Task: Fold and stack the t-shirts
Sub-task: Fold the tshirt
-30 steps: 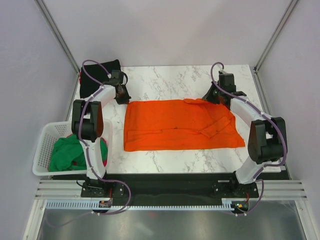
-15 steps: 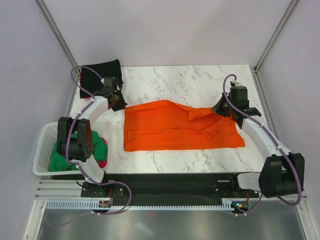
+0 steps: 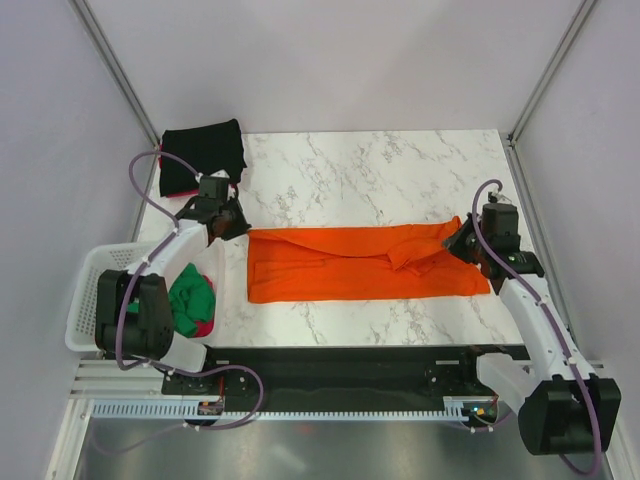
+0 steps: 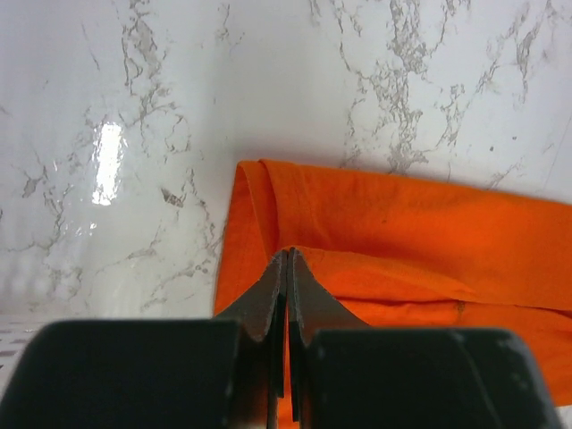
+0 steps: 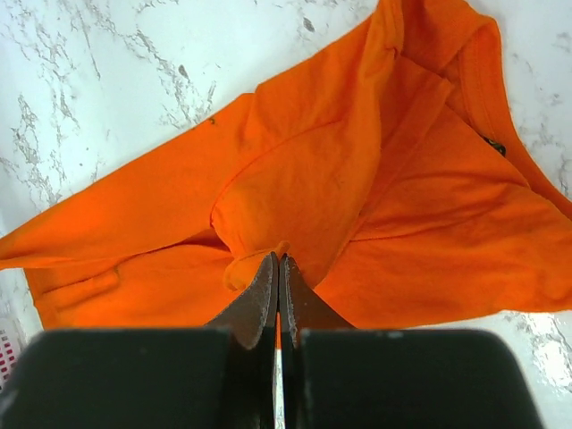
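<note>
A bright orange t-shirt [image 3: 350, 265] lies across the middle of the marble table, its far edge doubled over toward the front. My left gripper [image 3: 237, 228] is shut on the shirt's far left corner [image 4: 295, 255], the cloth pinched between its fingertips. My right gripper [image 3: 462, 240] is shut on the far right edge [image 5: 268, 255], with a roll of orange fabric bunched at its tips. A black t-shirt [image 3: 203, 152] lies folded at the far left corner. Green [image 3: 190, 296] and pink-red [image 3: 208, 322] shirts sit in the basket.
A white lattice basket [image 3: 88, 300] stands off the table's left edge beside the left arm. Grey walls and metal frame posts close in the back and sides. Bare marble [image 3: 380, 170] shows behind the orange shirt.
Both grippers have pulled toward the front, dragging the orange shirt's far edge over itself. The shirt now shows as a narrower band. The black shirt, earlier hidden only at its near right corner by the left arm, is uncovered.
</note>
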You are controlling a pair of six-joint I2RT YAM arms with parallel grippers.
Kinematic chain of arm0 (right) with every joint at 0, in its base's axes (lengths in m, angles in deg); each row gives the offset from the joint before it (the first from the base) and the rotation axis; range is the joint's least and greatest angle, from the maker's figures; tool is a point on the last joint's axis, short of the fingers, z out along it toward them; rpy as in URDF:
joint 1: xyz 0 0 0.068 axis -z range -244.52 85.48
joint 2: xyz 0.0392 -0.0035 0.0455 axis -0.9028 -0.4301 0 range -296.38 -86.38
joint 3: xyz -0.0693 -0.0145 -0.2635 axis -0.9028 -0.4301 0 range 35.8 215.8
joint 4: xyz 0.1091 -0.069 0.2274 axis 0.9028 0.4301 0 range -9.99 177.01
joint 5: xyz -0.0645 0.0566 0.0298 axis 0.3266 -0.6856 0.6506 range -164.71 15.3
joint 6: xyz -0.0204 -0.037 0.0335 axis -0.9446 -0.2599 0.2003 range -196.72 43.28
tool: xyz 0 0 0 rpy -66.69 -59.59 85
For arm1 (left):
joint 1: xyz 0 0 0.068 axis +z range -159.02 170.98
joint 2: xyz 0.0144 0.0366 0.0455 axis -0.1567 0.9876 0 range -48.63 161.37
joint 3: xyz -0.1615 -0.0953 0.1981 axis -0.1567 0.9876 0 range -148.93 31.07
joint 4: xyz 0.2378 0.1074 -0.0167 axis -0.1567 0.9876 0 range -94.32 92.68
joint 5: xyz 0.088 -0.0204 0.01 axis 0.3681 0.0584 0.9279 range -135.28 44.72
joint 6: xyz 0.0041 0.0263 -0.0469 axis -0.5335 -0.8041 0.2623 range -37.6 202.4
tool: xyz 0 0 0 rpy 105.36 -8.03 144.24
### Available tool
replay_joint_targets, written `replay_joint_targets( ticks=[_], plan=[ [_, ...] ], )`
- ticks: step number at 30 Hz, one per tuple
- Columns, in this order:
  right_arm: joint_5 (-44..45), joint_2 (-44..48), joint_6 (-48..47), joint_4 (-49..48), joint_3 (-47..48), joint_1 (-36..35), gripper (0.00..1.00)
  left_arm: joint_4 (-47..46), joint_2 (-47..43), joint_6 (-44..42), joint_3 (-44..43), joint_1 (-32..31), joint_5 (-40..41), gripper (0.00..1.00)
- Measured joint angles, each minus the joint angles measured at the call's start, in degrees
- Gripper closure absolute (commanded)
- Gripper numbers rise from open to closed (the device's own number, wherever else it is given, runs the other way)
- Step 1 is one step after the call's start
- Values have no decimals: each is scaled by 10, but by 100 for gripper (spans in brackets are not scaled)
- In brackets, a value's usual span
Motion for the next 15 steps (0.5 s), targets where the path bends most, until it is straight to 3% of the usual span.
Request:
replay_joint_targets(
  ticks=[15],
  plan=[
    [9, 76, 2, 65, -10, 47, 100, -19, -79, 0, 86, -4, -11, 95]
  ],
)
